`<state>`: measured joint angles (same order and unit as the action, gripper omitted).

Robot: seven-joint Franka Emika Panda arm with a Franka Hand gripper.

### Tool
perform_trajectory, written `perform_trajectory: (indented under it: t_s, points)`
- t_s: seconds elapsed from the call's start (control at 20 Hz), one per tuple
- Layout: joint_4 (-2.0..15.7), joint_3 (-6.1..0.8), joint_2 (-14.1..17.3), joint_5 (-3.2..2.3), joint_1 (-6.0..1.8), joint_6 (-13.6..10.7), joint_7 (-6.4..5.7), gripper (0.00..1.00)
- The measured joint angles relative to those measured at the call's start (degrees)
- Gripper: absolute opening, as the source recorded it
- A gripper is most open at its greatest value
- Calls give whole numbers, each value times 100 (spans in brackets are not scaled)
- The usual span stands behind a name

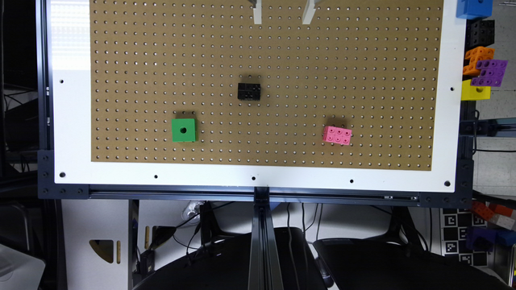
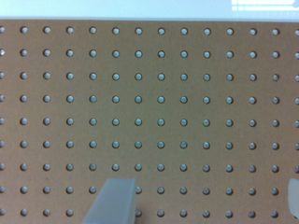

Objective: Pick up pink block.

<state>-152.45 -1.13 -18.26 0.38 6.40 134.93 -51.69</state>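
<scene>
On pegboard [image 1: 282, 52], pink block [image 1: 337, 135] lies well apart from black holed block [image 1: 248, 91], toward exterior view's right. Hand [image 1: 283, 15] spread wide, empty, far off. Block likely light, rigid, smooth; grip across short sides.

A robotics lab: a brown pegboard [image 1: 266, 44] set in a white plate [image 1: 72, 121] sits on a dark aluminium-profile frame [image 1: 262, 197], making the desk. Loose cables [image 1: 193, 229] hang beneath it, and a printed fiducial marker sheet [image 1: 457, 233] stands at the exterior view's lower right. Spare coloured holed blocks [image 1: 481, 72] are stacked beside the plate.
</scene>
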Motion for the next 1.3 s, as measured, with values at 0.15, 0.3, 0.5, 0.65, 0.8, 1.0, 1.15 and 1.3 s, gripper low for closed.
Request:
perform_trajectory:
  t_s: [0.15, 0.3, 0.5, 0.65, 0.8, 1.0, 1.15, 1.3]
  points:
    - [0, 0, 0, 0, -1, -1, 0, 100]
    - [0, 0, 0, 0, -5, -4, 0, 100]
    - [0, 0, 0, 0, -17, -11, 0, 100]
    - [0, 0, 0, 0, -18, -11, 0, 100]
    - [0, 0, 0, 0, -18, -11, 0, 100]
    - [0, 0, 0, 0, -17, -4, 0, 100]
    - [52, -1, 11, 3, 7, 27, -1, 100]
    - [200, -3, 111, 20, 60, 52, -1, 100]
